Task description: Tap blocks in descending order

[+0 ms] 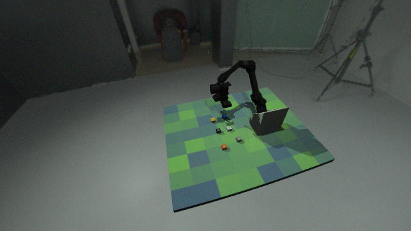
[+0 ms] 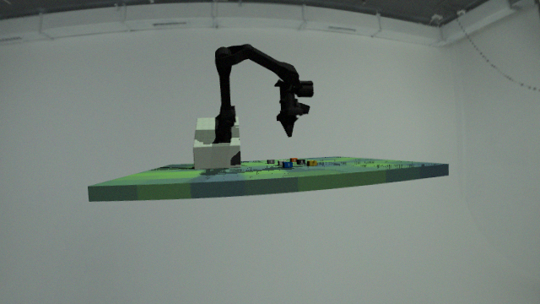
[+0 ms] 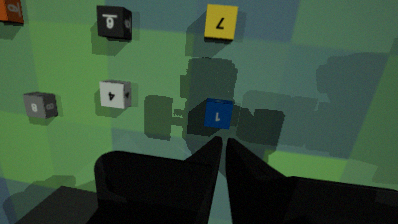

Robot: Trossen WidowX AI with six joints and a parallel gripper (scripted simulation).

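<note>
Blue block, digit 1 (image 1: 224, 117) (image 2: 288, 165) (image 3: 218, 114): we find it upright on the patchwork table (image 1: 199, 173) (image 2: 270, 185) (image 3: 75, 65), below the gripper (image 1: 227, 105) (image 2: 289, 135) (image 3: 223, 143), which hangs clear above the blocks, drawn nearly shut, a sliver between its tips, holding nothing. Around it we list: yellow block, 7 (image 1: 212, 120) (image 2: 312, 163) (image 3: 221, 22); white block, 4 (image 1: 228, 128) (image 2: 280, 163) (image 3: 114, 94); black block, underlined 6 (image 1: 218, 130) (image 2: 300, 161) (image 3: 111, 22); grey block, 8 (image 1: 238, 138) (image 2: 271, 161) (image 3: 40, 105); orange block (image 1: 224, 146) (image 2: 294, 160) (image 3: 10, 11), digit cut off in our wrist view. All stand apart. Outermost, we record one black arm (image 1: 253, 80) (image 2: 225, 84) beside a pale angular housing (image 1: 273, 122) (image 2: 211, 158), and a tripod (image 1: 344, 65) on the floor beyond.
</note>
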